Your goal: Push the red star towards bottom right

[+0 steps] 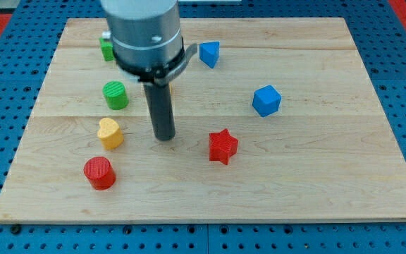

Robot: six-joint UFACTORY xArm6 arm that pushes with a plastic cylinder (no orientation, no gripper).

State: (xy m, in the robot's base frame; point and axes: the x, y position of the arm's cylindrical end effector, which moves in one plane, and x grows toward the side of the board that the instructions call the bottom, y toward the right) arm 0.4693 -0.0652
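The red star point(223, 146) lies on the wooden board point(316, 183), a little right of the middle. My tip point(164, 137) is on the board to the star's left, about a block's width away and not touching it. The yellow heart point(109, 132) is to the left of my tip. The arm's grey body hangs over the board's upper left and hides part of it.
A red cylinder point(99, 172) sits at the lower left. A green cylinder point(115, 94) is above the yellow heart. A green block point(106, 48) shows partly behind the arm. A blue block point(209, 53) is near the top, and a blue cube point(266, 100) is right of centre.
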